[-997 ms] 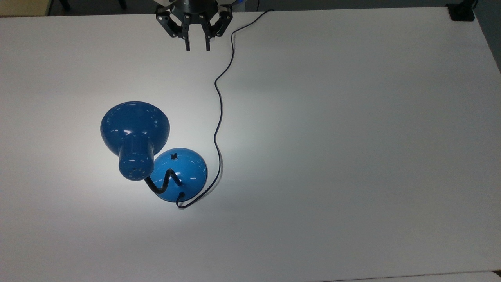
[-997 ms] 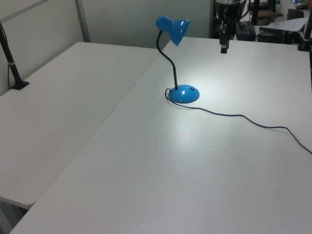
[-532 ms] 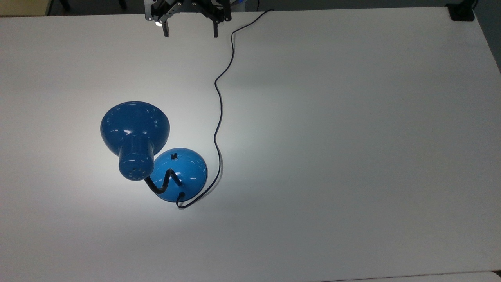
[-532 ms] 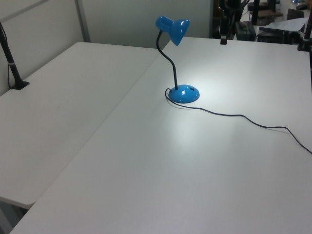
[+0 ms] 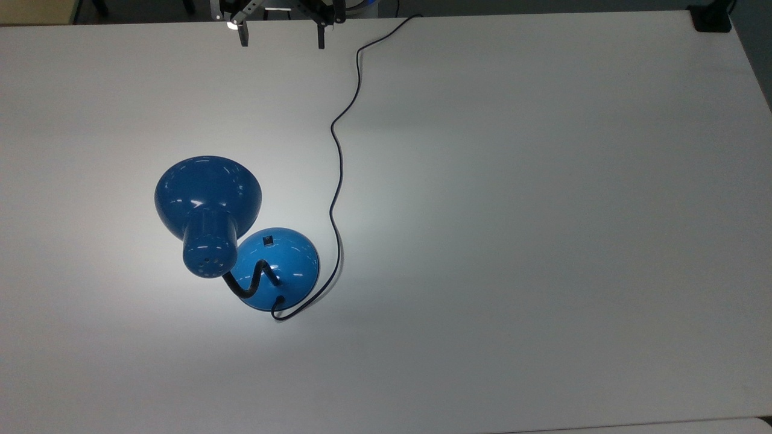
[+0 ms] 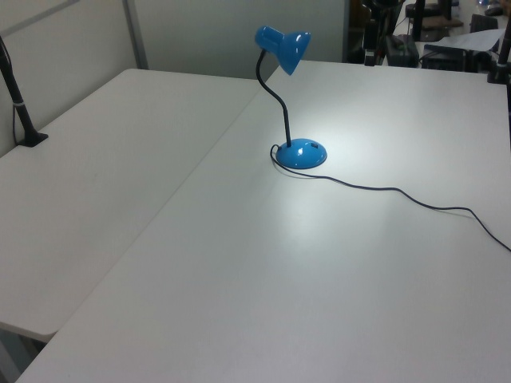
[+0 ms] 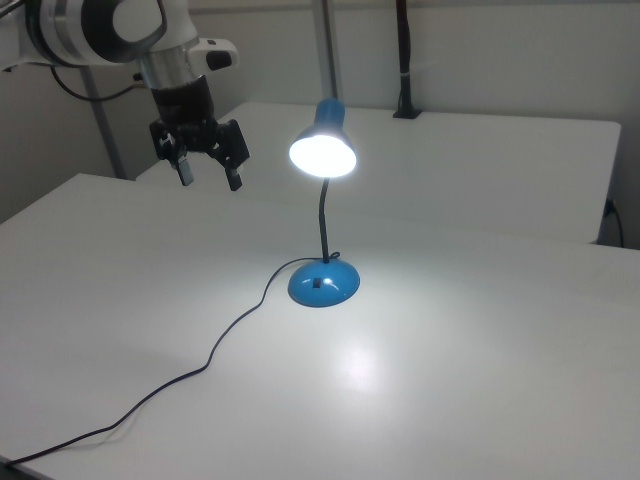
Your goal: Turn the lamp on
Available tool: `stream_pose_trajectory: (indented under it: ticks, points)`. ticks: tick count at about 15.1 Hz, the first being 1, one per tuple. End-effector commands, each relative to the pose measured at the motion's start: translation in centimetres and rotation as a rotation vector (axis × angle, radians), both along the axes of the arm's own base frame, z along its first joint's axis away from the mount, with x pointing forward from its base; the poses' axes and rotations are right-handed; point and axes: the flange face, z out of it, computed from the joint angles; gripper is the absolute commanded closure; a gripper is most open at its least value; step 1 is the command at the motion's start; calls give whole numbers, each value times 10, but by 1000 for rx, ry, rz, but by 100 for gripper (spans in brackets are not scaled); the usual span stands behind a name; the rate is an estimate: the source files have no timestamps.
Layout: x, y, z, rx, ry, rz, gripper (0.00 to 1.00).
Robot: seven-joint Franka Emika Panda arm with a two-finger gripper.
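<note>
Blue lamp (image 7: 323, 212) glows; the hand (image 7: 208, 170) hangs apart, fingers spread, seemingly holding nothing.

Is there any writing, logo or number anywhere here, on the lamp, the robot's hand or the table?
None can be read.
The lamp: plain blue, no label seen.
Its switch: any mark too small to read.
The hand: no legible text.
The table: bare white.
</note>
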Motion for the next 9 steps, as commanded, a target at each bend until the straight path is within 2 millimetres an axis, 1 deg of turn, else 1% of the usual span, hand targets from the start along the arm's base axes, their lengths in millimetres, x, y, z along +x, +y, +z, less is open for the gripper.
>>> stream_pose_trajectory:
  ticks: [1, 9]
  points:
    - [-10, -1, 9, -5, 20, -23, 0]
    - [-11, -5, 9, -4, 20, -29, 0]
